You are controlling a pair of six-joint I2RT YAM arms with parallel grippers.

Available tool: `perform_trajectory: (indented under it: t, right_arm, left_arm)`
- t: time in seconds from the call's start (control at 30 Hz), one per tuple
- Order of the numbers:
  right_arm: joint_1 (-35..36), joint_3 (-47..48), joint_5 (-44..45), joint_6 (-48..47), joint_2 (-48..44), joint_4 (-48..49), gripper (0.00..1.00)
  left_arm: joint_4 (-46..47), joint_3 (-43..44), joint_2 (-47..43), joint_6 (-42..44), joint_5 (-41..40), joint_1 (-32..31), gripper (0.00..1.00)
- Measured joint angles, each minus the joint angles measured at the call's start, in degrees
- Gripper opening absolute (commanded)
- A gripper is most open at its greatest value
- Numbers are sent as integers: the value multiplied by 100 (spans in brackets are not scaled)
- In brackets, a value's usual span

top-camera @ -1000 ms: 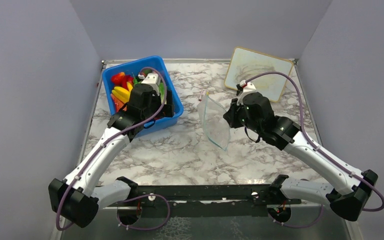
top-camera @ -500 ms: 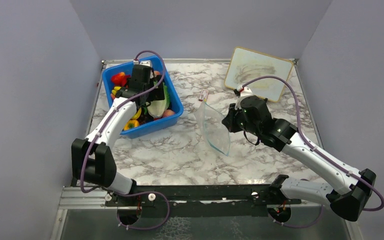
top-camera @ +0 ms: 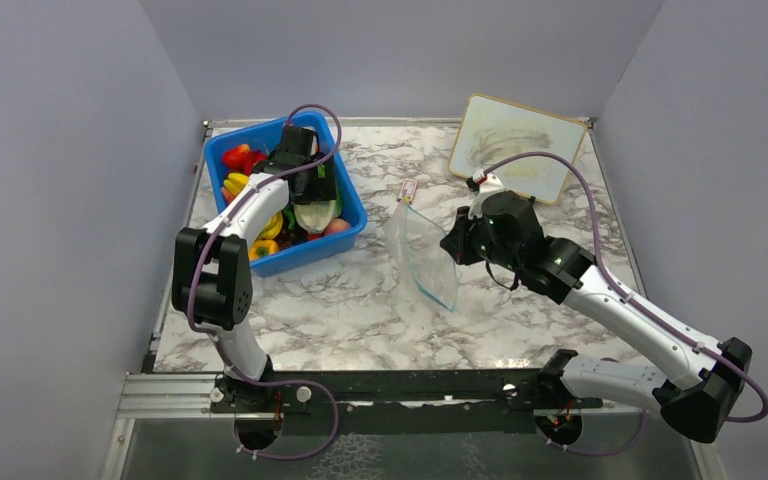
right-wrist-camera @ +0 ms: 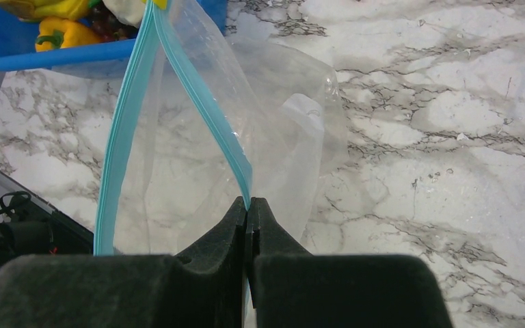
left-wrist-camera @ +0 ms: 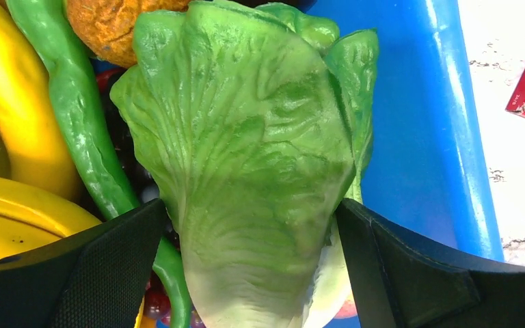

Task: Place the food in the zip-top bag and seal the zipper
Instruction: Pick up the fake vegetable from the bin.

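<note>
The leafy green lettuce point(left-wrist-camera: 246, 171) lies among other toy food in the blue bin point(top-camera: 355, 205). My left gripper point(left-wrist-camera: 251, 205) reaches into the bin point(left-wrist-camera: 417, 137), open, with one jaw on each side of the lettuce point(top-camera: 315, 212) and close against it. My right gripper point(right-wrist-camera: 248, 203) is shut on the light-blue zipper point(right-wrist-camera: 205, 96) of the clear zip-top bag point(right-wrist-camera: 178, 157). It holds the bag point(top-camera: 425, 255) upright on the table's middle, mouth gaping toward the bin. The bag holds no food.
A long green pepper point(left-wrist-camera: 75, 123), yellow bananas point(left-wrist-camera: 14, 116) and an orange round piece point(left-wrist-camera: 109, 24) crowd the lettuce. A small red-and-white box point(top-camera: 408, 190) lies just behind the bag. A whiteboard point(top-camera: 515, 145) leans at the back right.
My left arm has swung from above the bin's front down into the bin, and its jaws now straddle the lettuce. My right gripper has kept hold of the bag and shifted it slightly.
</note>
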Motion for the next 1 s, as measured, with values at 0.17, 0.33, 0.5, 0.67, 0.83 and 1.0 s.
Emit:
perform_trajectory:
  t: [0.17, 0.33, 0.5, 0.67, 0.83, 1.0]
  right_arm:
    - [0, 0, -31, -2, 0, 7, 1]
    - [0, -28, -50, 0, 4, 76, 1]
    - [0, -136, -57, 0, 4, 101, 1]
    - [0, -326, -74, 57, 4, 168, 1]
    - [0, -564, -76, 385, 57, 229, 1]
    - [0, -562, -66, 826, 247, 225, 1]
  left_arm:
    - [17, 63, 118, 0, 4, 4, 95]
    - [98, 96, 304, -2, 120, 24, 83]
    - [120, 101, 306, -7, 229, 31, 59]
    - [81, 72, 87, -24, 330, 31, 50]
    - [-7, -249, -608, -125, 450, 31, 43]
    - [-22, -422, -1342, -173, 494, 26, 41]
